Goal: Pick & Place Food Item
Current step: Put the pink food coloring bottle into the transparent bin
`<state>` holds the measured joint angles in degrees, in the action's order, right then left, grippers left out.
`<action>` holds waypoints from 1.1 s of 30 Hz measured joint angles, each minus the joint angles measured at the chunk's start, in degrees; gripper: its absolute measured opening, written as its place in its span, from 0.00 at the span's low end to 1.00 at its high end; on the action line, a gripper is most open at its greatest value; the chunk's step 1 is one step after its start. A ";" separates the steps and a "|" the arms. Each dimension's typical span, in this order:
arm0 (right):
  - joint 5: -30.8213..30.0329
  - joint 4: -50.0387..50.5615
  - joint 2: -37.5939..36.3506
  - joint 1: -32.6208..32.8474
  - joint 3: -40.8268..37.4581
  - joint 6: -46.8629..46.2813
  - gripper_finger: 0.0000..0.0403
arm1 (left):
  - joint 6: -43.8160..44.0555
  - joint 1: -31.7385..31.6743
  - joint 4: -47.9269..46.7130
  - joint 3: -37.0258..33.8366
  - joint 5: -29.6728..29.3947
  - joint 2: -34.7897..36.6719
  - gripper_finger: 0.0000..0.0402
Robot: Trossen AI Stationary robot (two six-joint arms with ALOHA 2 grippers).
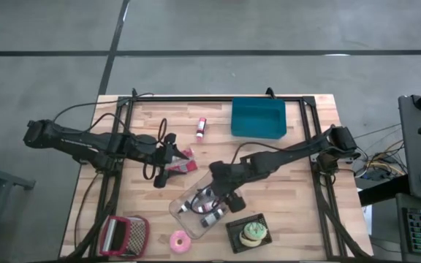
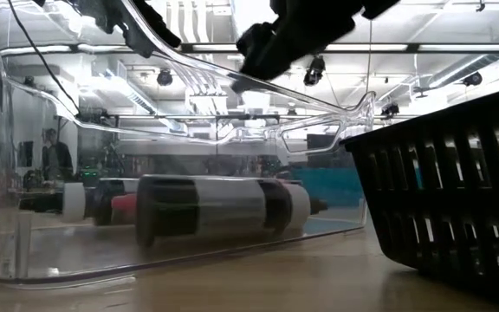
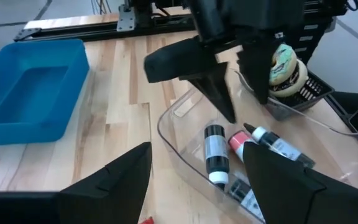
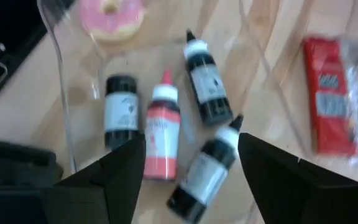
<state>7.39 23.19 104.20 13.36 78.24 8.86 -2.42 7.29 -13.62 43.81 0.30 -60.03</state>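
Note:
A clear plastic container (image 1: 196, 208) stands on the table's near middle. Several small bottles lie in it: black-and-white ones (image 4: 121, 112) (image 4: 207, 78) (image 4: 207, 165) and a red one (image 4: 162, 134). My right gripper (image 4: 191, 180) hangs open just above the container, one black-and-white bottle lying below the gap between its fingers. My left gripper (image 1: 171, 168) waits open at the table's left middle, beside a red packet (image 1: 186, 162). Another small bottle (image 1: 201, 128) lies on the table toward the far edge.
A blue bin (image 1: 259, 117) stands at the far right. A black basket (image 1: 248, 234) with a green round pastry sits near the front edge, right of the container. A pink donut (image 1: 179, 241) and a red grater-like tool (image 1: 123, 235) lie at the front left.

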 joint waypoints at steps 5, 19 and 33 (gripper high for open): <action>0.12 -6.71 -1.75 0.45 -0.83 2.13 0.61 | -1.27 -0.02 4.26 -0.58 -0.32 0.05 0.65; -1.75 -25.93 -19.80 0.51 -17.75 4.70 0.59 | -2.02 -0.01 15.91 -11.94 -3.85 11.34 0.65; -11.69 -43.75 -42.49 0.51 -43.80 0.84 0.59 | 5.92 0.02 21.89 -25.55 -12.02 25.17 0.65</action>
<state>-4.30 -20.56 61.72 13.87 34.44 9.71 3.50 7.31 8.28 18.27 -11.72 -34.86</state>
